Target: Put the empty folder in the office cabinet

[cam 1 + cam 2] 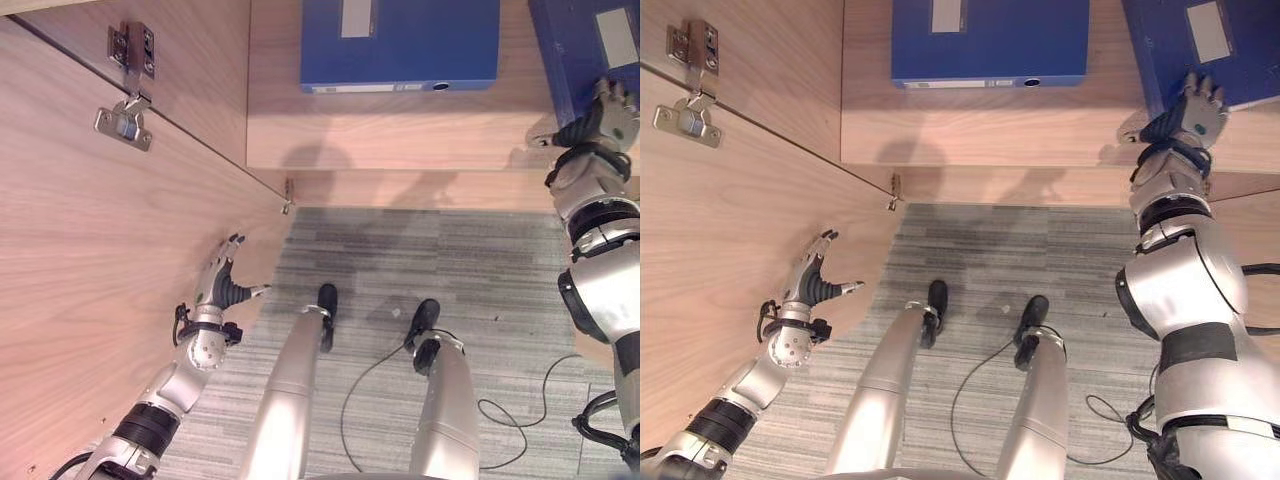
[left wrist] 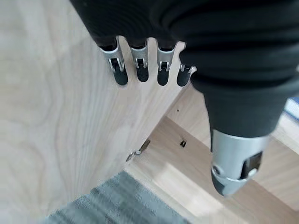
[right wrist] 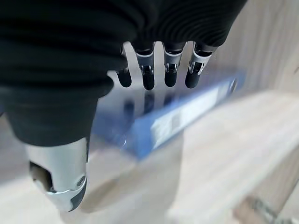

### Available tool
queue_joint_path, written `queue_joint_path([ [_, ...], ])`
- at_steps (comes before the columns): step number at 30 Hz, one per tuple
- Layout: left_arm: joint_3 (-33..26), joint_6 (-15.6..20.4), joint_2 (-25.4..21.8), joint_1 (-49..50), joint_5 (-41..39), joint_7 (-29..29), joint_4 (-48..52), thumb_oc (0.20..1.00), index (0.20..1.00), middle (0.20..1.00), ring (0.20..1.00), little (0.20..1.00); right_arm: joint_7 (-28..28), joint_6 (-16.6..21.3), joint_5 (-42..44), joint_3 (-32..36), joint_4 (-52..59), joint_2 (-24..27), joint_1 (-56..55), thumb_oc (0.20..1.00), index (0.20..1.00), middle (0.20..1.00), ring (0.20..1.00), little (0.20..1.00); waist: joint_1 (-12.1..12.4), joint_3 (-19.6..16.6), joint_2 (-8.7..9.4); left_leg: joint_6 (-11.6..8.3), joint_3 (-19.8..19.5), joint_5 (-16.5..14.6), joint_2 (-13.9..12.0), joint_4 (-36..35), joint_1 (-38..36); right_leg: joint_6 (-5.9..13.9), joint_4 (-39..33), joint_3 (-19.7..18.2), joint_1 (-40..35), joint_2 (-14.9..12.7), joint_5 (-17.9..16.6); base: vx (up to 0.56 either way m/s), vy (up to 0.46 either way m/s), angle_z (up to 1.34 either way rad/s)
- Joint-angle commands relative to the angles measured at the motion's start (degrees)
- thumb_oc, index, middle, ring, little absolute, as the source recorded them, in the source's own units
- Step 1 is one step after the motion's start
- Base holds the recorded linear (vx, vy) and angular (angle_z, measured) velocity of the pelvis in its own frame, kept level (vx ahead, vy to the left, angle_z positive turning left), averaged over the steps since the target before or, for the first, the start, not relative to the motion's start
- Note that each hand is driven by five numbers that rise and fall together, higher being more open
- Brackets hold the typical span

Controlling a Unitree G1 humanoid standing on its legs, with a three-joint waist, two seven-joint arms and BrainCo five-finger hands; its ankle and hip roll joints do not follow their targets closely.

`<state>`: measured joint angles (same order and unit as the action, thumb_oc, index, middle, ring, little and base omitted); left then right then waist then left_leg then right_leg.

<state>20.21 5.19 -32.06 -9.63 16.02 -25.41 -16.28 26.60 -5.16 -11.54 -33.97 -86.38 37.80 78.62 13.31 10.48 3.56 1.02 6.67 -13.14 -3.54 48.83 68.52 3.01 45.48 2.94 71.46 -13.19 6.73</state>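
Folder [image 1: 1200, 45] at the shelf's [image 1: 1040, 135] right end: cut by the top and right edges in both eye views, near corner covered by the right hand [image 1: 1185, 115]. Blurred in the right wrist view, label unreadable. Cannot tell whether the right fingers [image 3: 169, 72] touch its cover or hang just above. Second folder [image 1: 400, 45] cut off at the top, far end unseen. Door [image 1: 90, 280] running past the left and bottom edges. Upper hinge [image 1: 695, 45] wholly in view in the right eye view
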Motion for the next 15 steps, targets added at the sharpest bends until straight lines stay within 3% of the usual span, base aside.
queue_joint_path([
  [1, -1.37, 1.9, -1.9, 0.42, -1.45, 0.26, 3.43, 1.0, 1.0, 1.0, 1.0, 1.0, -1.18, 0.63, 4.36, -2.09, -3.52, 1.94, 1.8, 1.0, 1.0, 1.0, 1.0, 1.0, 1.75, 1.86, -1.28, 2.65, -4.63, -3.41, 2.92, -3.54, -0.37, -2.3, -6.37, 5.27, -3.92, -0.32, 3.19, 0.0, 0.0, 0.0],
  [6, -1.88, 1.87, -2.01, 0.97, -1.55, 1.55, 4.56, 1.0, 1.0, 1.0, 1.0, 1.0, -2.85, 0.8, 14.15, 6.1, -5.06, 1.78, -0.6, 1.0, 1.0, 1.0, 1.0, 1.0, 2.82, 1.95, -2.26, 2.83, -4.54, -3.12, 3.46, -4.26, -0.3, -2.22, -6.16, 5.56, -3.65, -0.64, 3.49, 0.0, 0.0, 0.0],
  [13, -1.61, 1.79, -2.59, 1.99, -1.7, 3.7, 6.09, 1.0, 1.0, 1.0, 1.0, 1.0, -3.45, -1.66, 12.17, 8.36, -8.01, 2.97, -3.38, 1.0, 1.0, 1.0, 1.0, 1.0, 4.23, 1.78, -3.42, 3.16, -4.75, -2.92, 3.86, -4.36, 0.24, -2.09, -5.47, 5.65, -2.86, -1.13, 3.82, 0.0, 0.002, 0.01],
  [15, -2.04, 1.93, -3.1, 3.24, -1.67, 4.56, 7.26, 1.0, 1.0, 1.0, 1.0, 1.0, -4.22, -2.89, 7.66, 6.27, -8.19, 4.62, -3.87, 1.0, 1.0, 1.0, 1.0, 1.0, 4.83, 1.76, -3.69, 3.23, -4.78, -2.84, 3.96, -4.33, 0.44, -2.01, -5.14, 5.61, -2.54, -1.38, 3.87, 0.01, -0.002, 0.06],
])
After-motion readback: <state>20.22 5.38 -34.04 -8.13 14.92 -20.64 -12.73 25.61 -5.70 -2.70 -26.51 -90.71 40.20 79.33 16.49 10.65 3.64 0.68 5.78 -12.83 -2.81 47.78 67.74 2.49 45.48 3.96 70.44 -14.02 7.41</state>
